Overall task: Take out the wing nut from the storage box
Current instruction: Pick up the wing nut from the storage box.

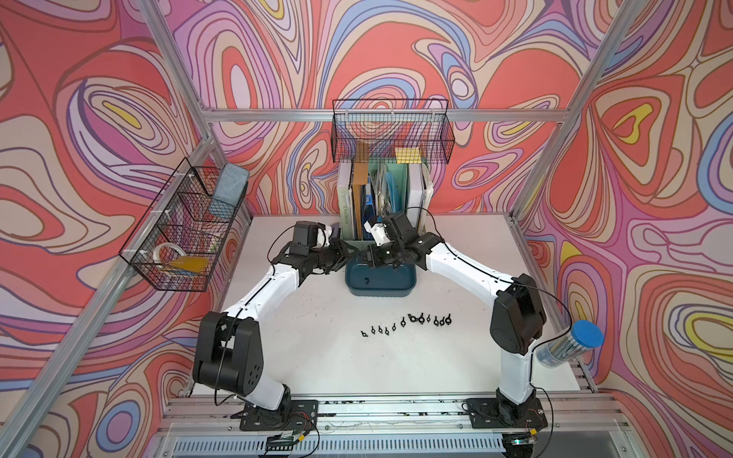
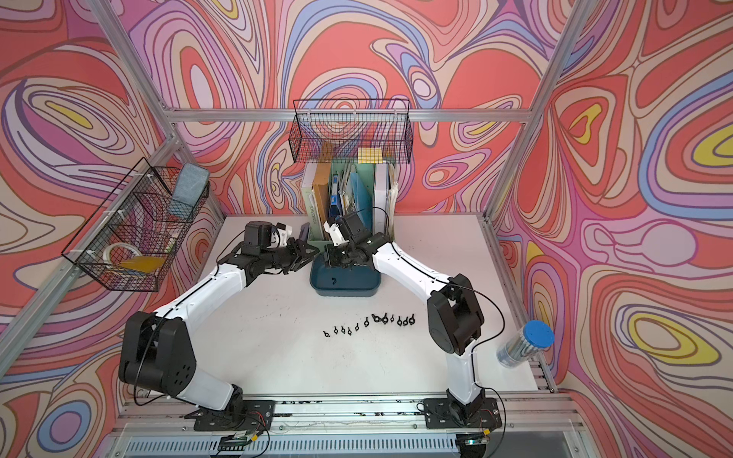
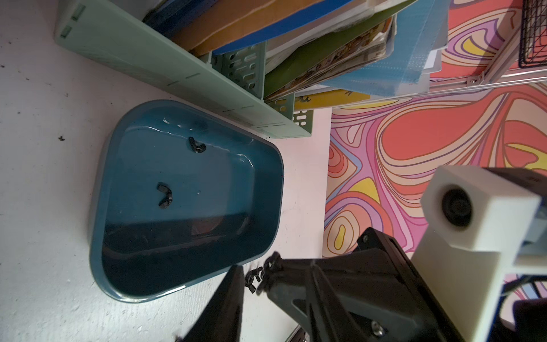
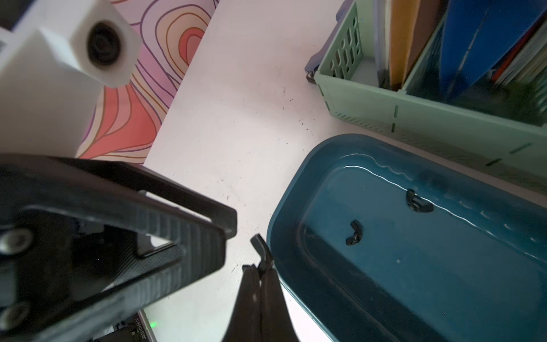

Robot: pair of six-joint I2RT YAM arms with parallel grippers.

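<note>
A small black wing nut [image 4: 262,248] is pinched between the closed tips of the right hand [image 4: 260,271]. It is held just outside the end rim of the storage box [image 4: 414,281], above the white counter [image 4: 236,118]. In the left wrist view the same nut [image 3: 254,277] is seen just beside one finger [image 3: 232,284] of the left hand. The left hand [image 4: 229,229] is pointed at the nut from the opposite side, close to it but apart from it. Its jaws are partly open.

In both top views the two hands are seen tip to tip at the far left corner of the dark teal box [image 1: 380,291] [image 2: 345,291]. The box is set just in front of the mint-green file holder [image 3: 177,68].

Two more wing nuts [image 3: 165,195] [image 3: 196,145] are seen lying on the box floor, apart from each other, one close to the wall next to the file holder. A row of wing nuts [image 1: 404,323] is laid out on the counter nearer the arm bases, well apart from the box.
</note>
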